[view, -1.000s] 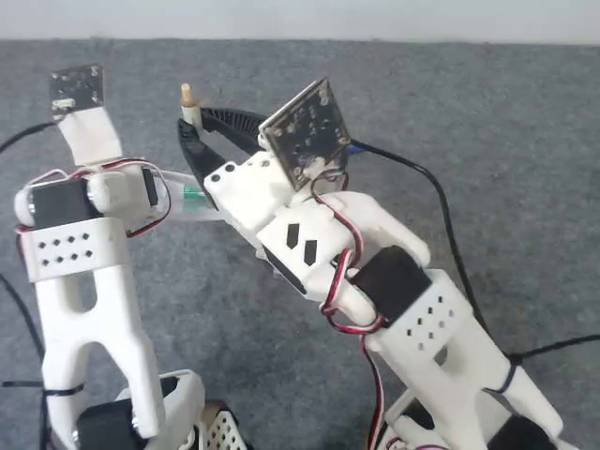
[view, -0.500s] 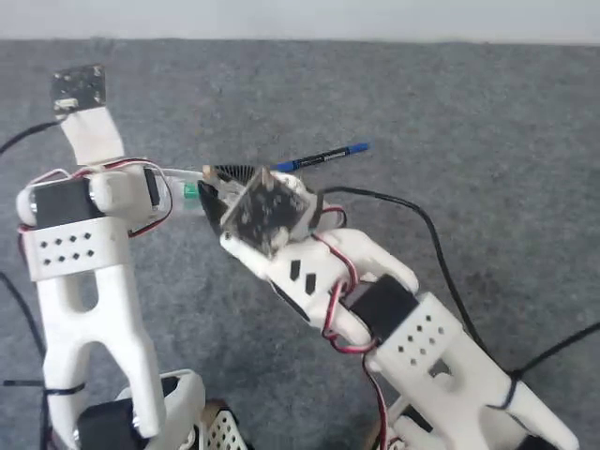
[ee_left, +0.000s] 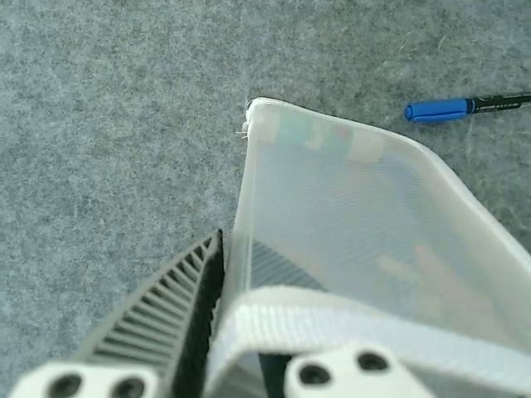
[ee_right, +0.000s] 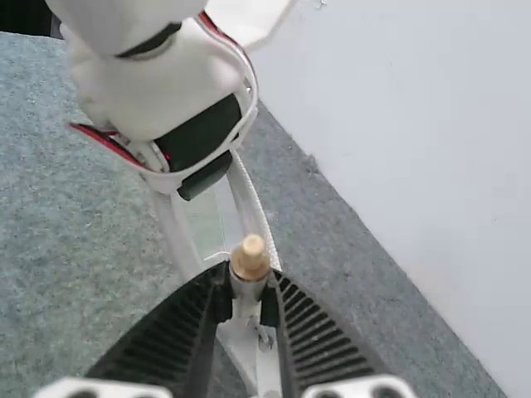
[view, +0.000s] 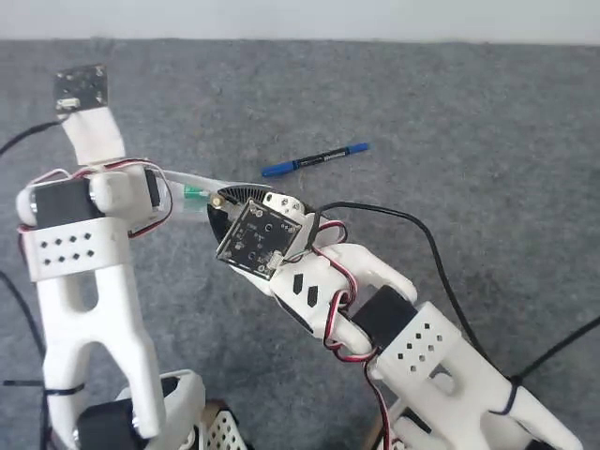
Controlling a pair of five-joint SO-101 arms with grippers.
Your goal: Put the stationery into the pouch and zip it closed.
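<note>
A translucent mesh pouch (ee_left: 357, 215) with a white zip band hangs off the carpet, and my left gripper (ee_left: 236, 274) is shut on its edge. Coloured items show faintly through its side. In the high view the pouch (view: 192, 187) stretches from the left arm toward the right one. My right gripper (ee_right: 247, 286) is shut on a white stick with a tan tip (ee_right: 249, 257), held right at the pouch's rim (ee_right: 245, 195). From above, that gripper (view: 225, 200) sits against the pouch's right end. A blue pen (view: 314, 159) lies on the carpet beyond it, also seen past the pouch (ee_left: 465, 106).
Grey carpet (view: 469, 112) covers the table, open at the back and right. A black cable (view: 431, 244) trails from the right arm across the carpet. A pale wall (ee_right: 415, 124) borders the carpet's far edge.
The right arm has swung down and in, bringing the tan-tipped stick from high at the back to the pouch's rim. The blue pen came into sight. The left arm stayed put.
</note>
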